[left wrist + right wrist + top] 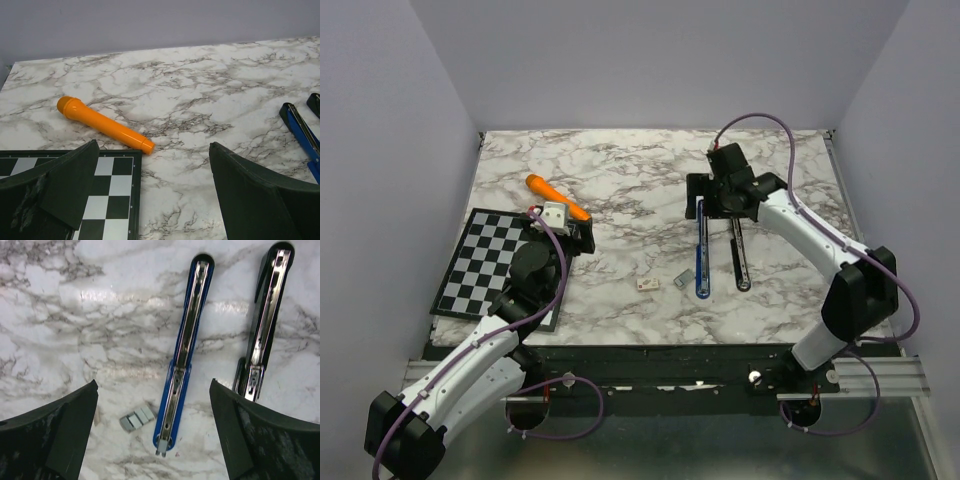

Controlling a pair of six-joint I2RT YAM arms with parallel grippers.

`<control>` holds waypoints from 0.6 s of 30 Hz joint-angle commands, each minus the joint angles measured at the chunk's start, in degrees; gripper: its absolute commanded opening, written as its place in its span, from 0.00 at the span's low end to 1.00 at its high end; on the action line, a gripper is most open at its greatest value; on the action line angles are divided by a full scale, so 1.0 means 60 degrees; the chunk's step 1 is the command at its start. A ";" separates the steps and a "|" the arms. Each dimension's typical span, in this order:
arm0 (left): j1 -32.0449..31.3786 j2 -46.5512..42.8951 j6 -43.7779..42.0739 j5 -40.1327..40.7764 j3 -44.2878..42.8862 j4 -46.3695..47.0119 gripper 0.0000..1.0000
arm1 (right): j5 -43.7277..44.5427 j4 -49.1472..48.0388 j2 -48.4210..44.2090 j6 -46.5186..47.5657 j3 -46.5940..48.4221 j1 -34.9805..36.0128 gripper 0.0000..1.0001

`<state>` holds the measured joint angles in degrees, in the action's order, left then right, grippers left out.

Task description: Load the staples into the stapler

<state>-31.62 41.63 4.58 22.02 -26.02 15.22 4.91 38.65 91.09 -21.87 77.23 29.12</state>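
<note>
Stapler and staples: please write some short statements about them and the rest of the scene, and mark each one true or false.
1. The small grey metal strip of staples lies on the white marble table, beside the opened blue and black stapler. True.
2. The staples sit inside the stapler's metal channel. False: they lie outside it, on the table.
3. The right gripper grips the staples. False: it is open and holds nothing.
4. The orange plastic cylinder lies on the marble next to the black and white checkered board. True.
5. The left gripper is shut. False: it is open.
</note>
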 commanded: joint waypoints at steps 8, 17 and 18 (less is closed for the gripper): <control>0.0040 0.0005 0.0130 -0.0301 -0.0072 0.0041 0.99 | 0.1365 0.0822 0.3815 -0.0178 0.3371 -0.0679 0.85; 0.0025 0.0167 0.0218 -0.0755 -0.0131 0.0026 0.99 | 0.1013 0.1014 0.5530 -0.0076 0.4632 -0.0870 0.67; 0.0025 0.0181 0.0218 -0.0813 -0.0116 -0.0003 0.99 | 0.0970 0.0999 0.5734 -0.0076 0.4676 -0.0913 0.64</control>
<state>-31.62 42.39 4.80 19.92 -26.02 15.07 10.83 42.96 121.97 -22.09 102.65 24.16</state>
